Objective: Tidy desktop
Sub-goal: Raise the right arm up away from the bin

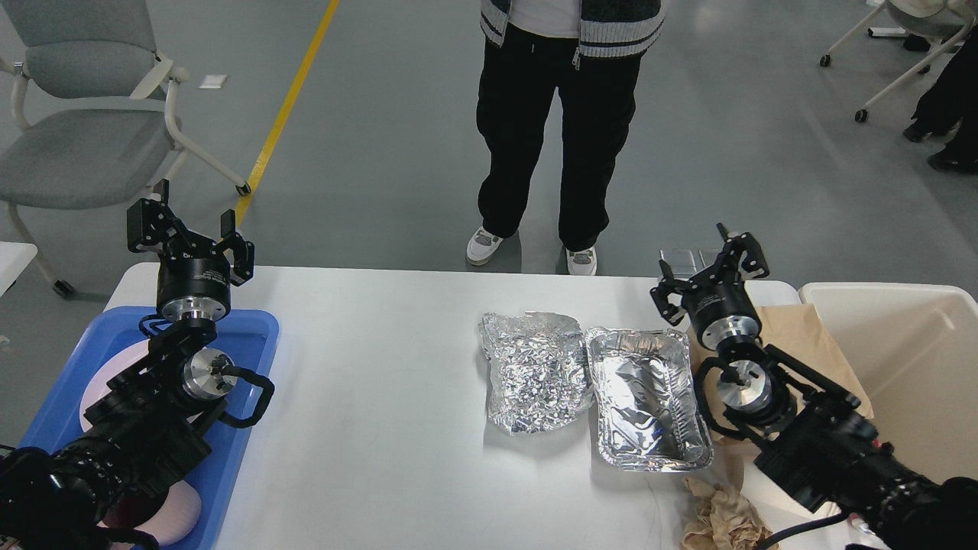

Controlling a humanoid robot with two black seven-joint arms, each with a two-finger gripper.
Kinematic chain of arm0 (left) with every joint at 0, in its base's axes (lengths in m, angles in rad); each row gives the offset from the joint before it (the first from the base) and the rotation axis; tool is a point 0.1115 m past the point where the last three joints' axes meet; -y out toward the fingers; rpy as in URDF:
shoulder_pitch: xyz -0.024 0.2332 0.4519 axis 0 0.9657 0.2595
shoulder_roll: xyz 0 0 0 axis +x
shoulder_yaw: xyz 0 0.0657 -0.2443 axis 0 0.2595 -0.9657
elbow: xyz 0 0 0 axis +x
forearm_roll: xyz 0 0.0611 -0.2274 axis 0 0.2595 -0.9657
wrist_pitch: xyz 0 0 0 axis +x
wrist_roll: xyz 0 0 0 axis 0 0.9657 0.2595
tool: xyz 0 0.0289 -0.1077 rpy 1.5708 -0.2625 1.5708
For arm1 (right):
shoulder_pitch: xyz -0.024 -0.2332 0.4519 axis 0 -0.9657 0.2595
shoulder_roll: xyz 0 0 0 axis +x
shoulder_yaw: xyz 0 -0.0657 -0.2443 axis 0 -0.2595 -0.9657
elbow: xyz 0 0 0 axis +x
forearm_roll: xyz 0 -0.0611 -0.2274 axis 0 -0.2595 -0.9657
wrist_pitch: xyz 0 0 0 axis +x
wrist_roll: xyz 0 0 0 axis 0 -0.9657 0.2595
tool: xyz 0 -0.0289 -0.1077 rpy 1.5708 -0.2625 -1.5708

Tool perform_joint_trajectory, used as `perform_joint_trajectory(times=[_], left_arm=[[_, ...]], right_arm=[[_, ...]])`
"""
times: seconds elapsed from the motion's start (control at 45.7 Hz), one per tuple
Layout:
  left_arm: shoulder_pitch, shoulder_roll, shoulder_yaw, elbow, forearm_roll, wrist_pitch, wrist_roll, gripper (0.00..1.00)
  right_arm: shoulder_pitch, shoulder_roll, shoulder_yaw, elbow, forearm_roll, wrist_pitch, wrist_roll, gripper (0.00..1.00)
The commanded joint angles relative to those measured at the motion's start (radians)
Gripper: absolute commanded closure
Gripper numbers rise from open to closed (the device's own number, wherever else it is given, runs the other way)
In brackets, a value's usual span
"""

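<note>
Two hands above desktop (367,428) | left hand (187,233) spread wide, empty | right hand (712,269) spread wide, empty

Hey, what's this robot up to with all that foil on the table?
It is set to tidy the desktop, but right now it holds nothing. Both the left gripper and the right gripper hover with jaws open. A crumpled foil sheet and a foil tray lie side by side mid-table, crumpled brown paper by the near edge. A blue tray sits left, a cream bin right. A person stands watching.
</note>
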Motion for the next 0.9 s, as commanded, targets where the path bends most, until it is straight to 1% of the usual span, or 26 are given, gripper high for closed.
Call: perform_joint_trajectory(times=[0.0, 0.109, 0.197, 0.306, 0.372, 0.438, 0.569, 0.656, 0.7, 0.809, 0.875], left_arm=[[-0.001, 0.0, 0.0, -0.001, 0.0, 0.0, 0.0, 0.04], [-0.001, 0.0, 0.0, -0.001, 0.0, 0.0, 0.0, 0.04], [0.001, 0.0, 0.0, 0.0, 0.0, 0.0, 0.0, 0.04], [-0.001, 0.0, 0.0, -0.001, 0.0, -0.001, 0.0, 0.04], [-0.001, 0.0, 0.0, 0.0, 0.0, -0.001, 0.0, 0.04], [-0.001, 0.0, 0.0, -0.001, 0.0, -0.001, 0.0, 0.04], [-0.001, 0.0, -0.002, -0.001, 0.0, -0.001, 0.0, 0.04], [-0.001, 0.0, -0.002, -0.001, 0.0, -0.001, 0.0, 0.04], [-0.001, 0.0, 0.0, -0.001, 0.0, -0.001, 0.0, 0.04], [-0.001, 0.0, 0.0, -0.001, 0.0, -0.006, 0.0, 0.04], [-0.001, 0.0, 0.0, -0.001, 0.0, -0.006, 0.0, 0.04]], right_arm=[[0.091, -0.099, -0.017, -0.004, 0.0, -0.021, 0.0, 0.0], [0.223, -0.15, -0.09, -0.057, 0.0, -0.021, 0.0, 0.0], [0.367, -0.175, -0.242, -0.172, 0.0, -0.02, 0.0, 0.0], [0.499, -0.193, -0.592, -0.341, 0.0, -0.013, 0.0, 0.0], [0.574, -0.201, -0.825, -0.367, 0.002, -0.012, 0.0, 0.0], [0.629, -0.227, -1.024, -0.328, 0.008, 0.003, 0.0, 0.0], [0.752, -0.274, -1.331, -0.153, 0.008, 0.011, 0.0, 0.0], [0.823, -0.346, -1.466, -0.027, 0.008, 0.036, 0.0, 0.0], [0.872, -0.379, -1.525, 0.011, 0.008, 0.049, 0.001, 0.0], [0.948, -0.391, -1.678, 0.108, 0.003, 0.105, 0.001, 0.0], [1.011, -0.39, -1.755, 0.203, 0.003, 0.169, 0.003, 0.0]])
